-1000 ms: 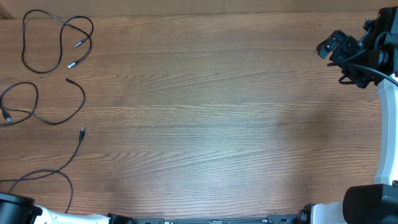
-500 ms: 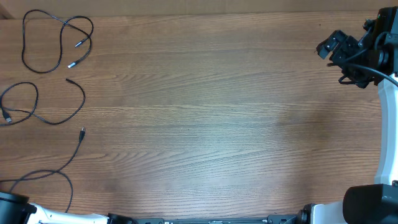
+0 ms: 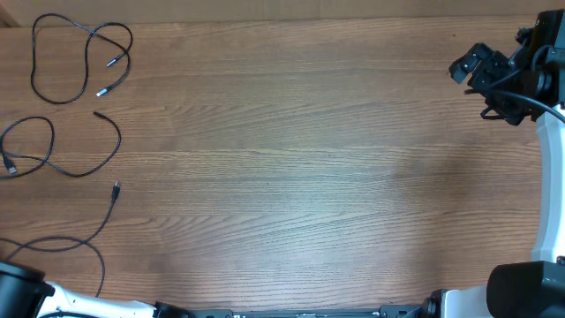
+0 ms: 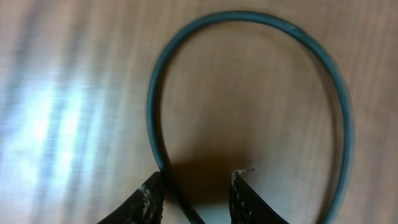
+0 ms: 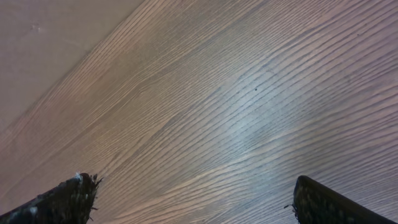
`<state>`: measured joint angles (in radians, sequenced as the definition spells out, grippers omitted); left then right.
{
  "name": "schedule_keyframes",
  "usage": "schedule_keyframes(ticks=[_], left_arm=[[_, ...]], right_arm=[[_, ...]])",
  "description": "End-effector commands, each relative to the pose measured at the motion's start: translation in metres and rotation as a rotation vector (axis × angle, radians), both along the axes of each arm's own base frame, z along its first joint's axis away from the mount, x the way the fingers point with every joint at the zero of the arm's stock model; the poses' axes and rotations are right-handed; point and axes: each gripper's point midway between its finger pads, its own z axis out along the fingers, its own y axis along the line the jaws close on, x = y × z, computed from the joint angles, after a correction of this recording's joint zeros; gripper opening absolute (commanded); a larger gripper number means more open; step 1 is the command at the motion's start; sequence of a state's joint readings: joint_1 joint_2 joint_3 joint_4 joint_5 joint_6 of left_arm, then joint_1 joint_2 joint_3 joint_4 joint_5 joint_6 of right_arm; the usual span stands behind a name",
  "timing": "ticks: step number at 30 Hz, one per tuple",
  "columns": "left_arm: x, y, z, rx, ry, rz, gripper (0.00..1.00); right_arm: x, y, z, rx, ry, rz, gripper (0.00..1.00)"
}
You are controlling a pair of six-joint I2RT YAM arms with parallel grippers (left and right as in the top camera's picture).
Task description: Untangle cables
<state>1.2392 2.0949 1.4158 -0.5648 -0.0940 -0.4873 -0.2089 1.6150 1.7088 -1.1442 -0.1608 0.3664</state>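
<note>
Three thin black cables lie apart at the table's left side. One is a looped cable (image 3: 62,62) at the far corner. A second cable (image 3: 88,163) curls below it. The third cable (image 3: 97,231) runs toward the front-left corner. There my left gripper (image 3: 16,290) is low over that cable's loop (image 4: 155,112). The strand passes between its jaws (image 4: 196,185), close against the left fingertip (image 4: 151,190). The gap between the jaws is far wider than the cord. My right gripper (image 3: 470,66) (image 5: 193,183) hovers wide open at the far right, with only bare wood under it.
The wooden table (image 3: 291,177) stretches between the two arms. The right arm's white link (image 3: 552,177) runs along the right edge, and the arm bases (image 3: 521,296) sit at the front edge.
My left jaws have narrowed around the front cable. That cable's loop has shifted slightly at the front-left corner. The right arm has not moved.
</note>
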Motion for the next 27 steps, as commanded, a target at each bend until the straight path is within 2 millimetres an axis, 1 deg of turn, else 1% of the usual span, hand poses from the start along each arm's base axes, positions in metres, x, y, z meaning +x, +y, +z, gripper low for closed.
schedule_keyframes(ticks=[1, 2, 3, 4, 9, 13, 15, 16, 17, 18, 21, 23, 24, 25, 27], left_arm=[[0.045, -0.022, -0.020, -0.062, -0.044, -0.157, 0.35], [0.050, -0.023, -0.020, -0.057, -0.040, -0.183, 0.35], [0.057, -0.025, -0.020, -0.052, -0.036, -0.218, 0.38], [0.065, -0.027, -0.020, -0.046, -0.030, -0.255, 0.38], [0.090, -0.038, -0.019, -0.034, -0.022, -0.325, 0.39], [0.092, -0.041, -0.019, -0.021, 0.034, -0.333, 0.39], [0.093, -0.040, -0.018, -0.016, 0.031, -0.335, 0.49], [0.094, -0.038, -0.016, -0.012, 0.031, -0.338, 0.52], [0.095, -0.036, -0.012, -0.005, 0.036, -0.359, 0.56], [0.098, -0.032, -0.003, 0.010, 0.042, -0.390, 0.61], [0.104, -0.023, 0.023, 0.036, 0.033, -0.393, 0.67], [0.111, -0.018, 0.043, 0.045, 0.001, -0.377, 0.76], [0.120, -0.019, 0.059, 0.044, -0.045, -0.392, 0.86], [0.125, -0.021, 0.068, 0.034, -0.078, -0.405, 0.90], [0.133, -0.026, 0.079, 0.016, -0.124, -0.423, 0.91]], right_arm=[[0.003, 0.000, 0.007, 0.001, -0.021, 0.000, 1.00], [0.003, 0.000, 0.007, 0.001, -0.021, 0.000, 1.00], [0.003, 0.000, 0.007, 0.001, -0.021, 0.000, 1.00], [0.003, 0.000, 0.007, 0.001, -0.021, 0.000, 1.00], [0.003, 0.000, 0.007, 0.001, -0.021, 0.000, 1.00], [0.003, 0.000, 0.007, 0.001, -0.021, 0.000, 1.00], [0.003, 0.000, 0.007, 0.001, -0.021, 0.000, 1.00], [0.003, 0.000, 0.007, 0.001, -0.021, 0.000, 1.00], [0.003, 0.000, 0.007, 0.001, -0.021, 0.000, 1.00], [0.003, 0.000, 0.007, 0.001, -0.021, 0.000, 1.00], [0.003, 0.000, 0.007, 0.001, -0.021, 0.000, 1.00], [0.003, 0.000, 0.007, 0.001, -0.021, 0.000, 1.00], [0.003, 0.000, 0.007, 0.001, -0.021, 0.000, 1.00], [0.003, 0.000, 0.007, 0.001, -0.021, 0.000, 1.00], [0.003, 0.000, 0.007, 0.001, -0.021, 0.000, 1.00]])
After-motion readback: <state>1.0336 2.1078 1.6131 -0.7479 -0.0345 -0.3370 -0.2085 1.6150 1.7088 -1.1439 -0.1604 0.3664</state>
